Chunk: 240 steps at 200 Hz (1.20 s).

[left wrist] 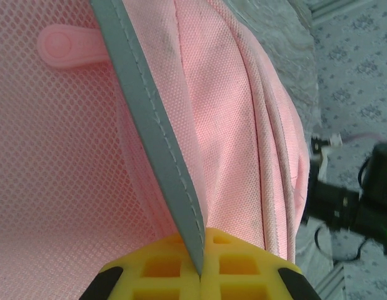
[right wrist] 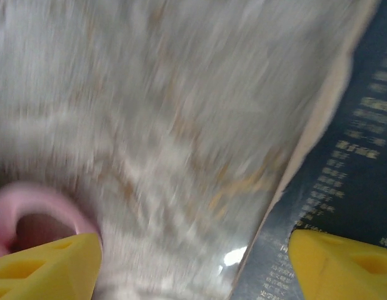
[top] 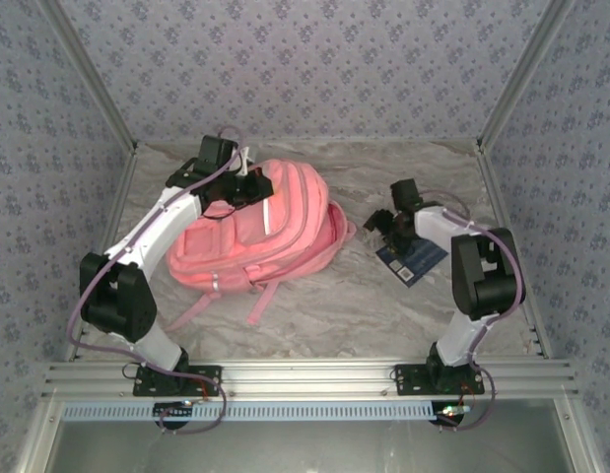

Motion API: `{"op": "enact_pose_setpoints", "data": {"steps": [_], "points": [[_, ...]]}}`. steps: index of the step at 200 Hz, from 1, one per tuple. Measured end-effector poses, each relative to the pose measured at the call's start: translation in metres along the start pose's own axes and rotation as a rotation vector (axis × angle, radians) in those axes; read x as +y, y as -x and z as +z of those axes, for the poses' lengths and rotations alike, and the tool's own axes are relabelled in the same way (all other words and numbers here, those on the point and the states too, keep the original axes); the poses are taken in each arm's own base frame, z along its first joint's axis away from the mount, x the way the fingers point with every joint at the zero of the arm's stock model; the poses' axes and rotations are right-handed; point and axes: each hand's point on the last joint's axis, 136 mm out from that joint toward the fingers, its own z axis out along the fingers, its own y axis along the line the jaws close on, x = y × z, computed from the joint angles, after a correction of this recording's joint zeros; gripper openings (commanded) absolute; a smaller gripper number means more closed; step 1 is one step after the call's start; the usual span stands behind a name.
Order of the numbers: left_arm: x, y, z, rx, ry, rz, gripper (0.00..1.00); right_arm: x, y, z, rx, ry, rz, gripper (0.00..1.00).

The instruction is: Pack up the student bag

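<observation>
Seeing the student bag (top: 260, 232) lying flat on the table (top: 383, 315), left of centre; I'm not getting a view inside it, so I can't tell what it's holding. My left gripper (left wrist: 201, 259) is pinching the bag's grey trim strip (left wrist: 152, 131) at its far end, jaws clamped tight. My right gripper (right wrist: 190, 253) is hovering low over bare table, jaws spread wide and gripping nothing, just beside a dark blue booklet (top: 415, 261) lying right of the bag.

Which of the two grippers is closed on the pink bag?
The left gripper: it pinches the grey stripe of the student bag. The right gripper stands open over the table and the edge of a dark blue book.
</observation>
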Motion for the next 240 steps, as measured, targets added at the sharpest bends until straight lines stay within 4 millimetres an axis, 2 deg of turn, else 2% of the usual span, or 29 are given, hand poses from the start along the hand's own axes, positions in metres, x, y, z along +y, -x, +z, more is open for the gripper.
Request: {"op": "enact_pose_setpoints", "data": {"steps": [34,58,75,94,110,122,139,160,173,193,224,240], "points": [[0.023,0.013,-0.006,-0.046,0.079,-0.006,0.01,0.009,-0.065,-0.007,0.061,0.045,-0.092,0.81],[0.043,0.022,-0.013,-0.081,0.163,-0.009,0.24,0.007,-0.091,-0.018,0.095,0.043,-0.149,0.84],[0.053,0.025,-0.012,-0.082,0.208,0.003,0.38,-0.001,-0.087,-0.036,0.064,0.037,-0.162,0.87],[0.055,0.023,-0.007,-0.058,0.248,0.025,0.49,-0.011,-0.06,-0.065,-0.055,0.023,-0.172,0.9],[0.04,0.018,-0.004,-0.037,0.277,0.099,0.54,-0.026,-0.037,-0.084,-0.15,-0.021,-0.174,0.91],[0.017,0.011,-0.003,-0.024,0.281,0.179,0.6,-0.037,-0.025,-0.09,-0.189,-0.041,-0.167,0.91],[-0.026,0.003,-0.004,-0.028,0.26,0.294,0.7,-0.057,-0.012,-0.089,-0.213,-0.049,-0.132,0.9],[-0.079,-0.014,0.001,-0.018,0.179,0.415,0.77,-0.085,-0.007,-0.075,-0.195,-0.029,-0.05,0.89],[-0.103,-0.03,0.014,0.027,0.096,0.433,0.8,-0.096,-0.008,-0.066,-0.174,-0.004,-0.004,0.88],[-0.111,-0.05,0.051,0.126,0.015,0.401,0.8,-0.101,-0.005,-0.056,-0.159,0.058,0.051,0.85],[-0.09,-0.094,0.134,0.317,-0.001,0.333,0.75,-0.1,0.006,-0.05,-0.162,0.143,0.118,0.8],[-0.081,-0.117,0.166,0.398,-0.01,0.298,0.72,-0.098,0.009,-0.047,-0.159,0.175,0.131,0.79]]}}
